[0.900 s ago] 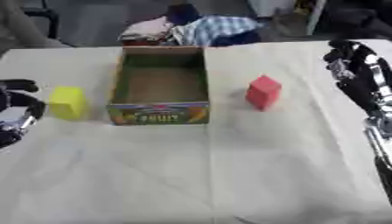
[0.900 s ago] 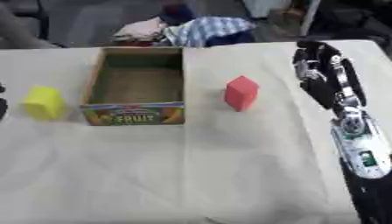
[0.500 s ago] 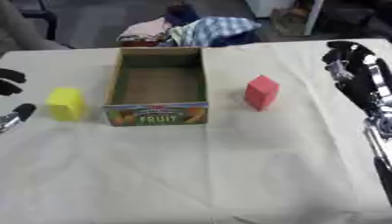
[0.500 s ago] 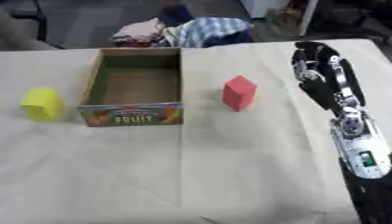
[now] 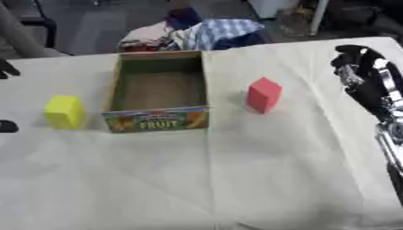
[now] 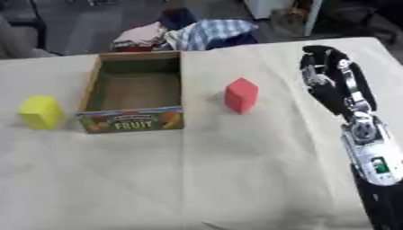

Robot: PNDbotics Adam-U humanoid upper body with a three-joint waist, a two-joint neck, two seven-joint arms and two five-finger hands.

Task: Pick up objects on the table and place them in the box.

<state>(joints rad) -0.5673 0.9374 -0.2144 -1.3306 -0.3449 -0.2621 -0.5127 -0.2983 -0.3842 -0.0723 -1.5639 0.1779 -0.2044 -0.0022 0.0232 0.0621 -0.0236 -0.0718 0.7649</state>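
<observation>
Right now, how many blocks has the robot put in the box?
None yet. The box looks empty inside. The yellow block sits on the table on the box's left side, and the red block on its right side. Nothing is in hand: the right hand hangs beside the red block, apart from it, holding nothing. Only fingertips of the left hand show at the edge. Both blocks are left.

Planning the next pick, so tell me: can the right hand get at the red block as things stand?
Probably yes. The right hand hangs to the right of the red block, holding nothing, with only bare tablecloth between them; the box stands on the block's far side.
</observation>
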